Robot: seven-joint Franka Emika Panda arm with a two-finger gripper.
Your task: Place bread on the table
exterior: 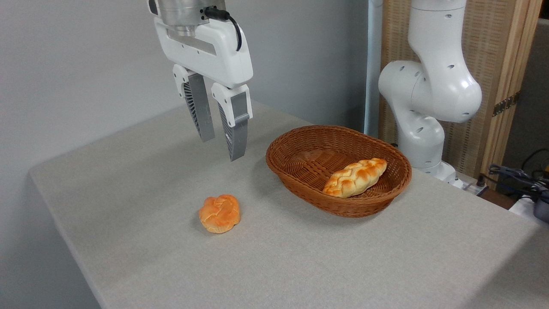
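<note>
Listing the contents of one tabletop [386, 266], light grey and speckled, with each place given from the pincer.

Item one: pincer [219, 148] — two ribbed grey fingers [201, 118] hanging points-down from a white hand, raised clear of the surface. The fingers stand a little apart with nothing between them; it grips nothing.

Item two: bread [219, 213] — a small round orange-golden bun with a knotted top. It sits flat on the bare tabletop, below the pincer and nearer the camera, roughly under the fingertips' line but well apart from them. Nothing touches it. Judged from its lie, the bun is already where the task wants it, and the raised, empty pincer fits a release made and a clearing of the drop spot.

Item three: basket [300, 180] — brown woven oval, to the right of the pincer and lower, near the bun but not touching it.

Item four: braided loaf [355, 177] — longer and paler, lying inside the basket against its right wall, well to the pincer's right. Probably left there because the task names only the bun.

Item five: arm base [429, 94] — white joints at far right, behind the basket.
</note>
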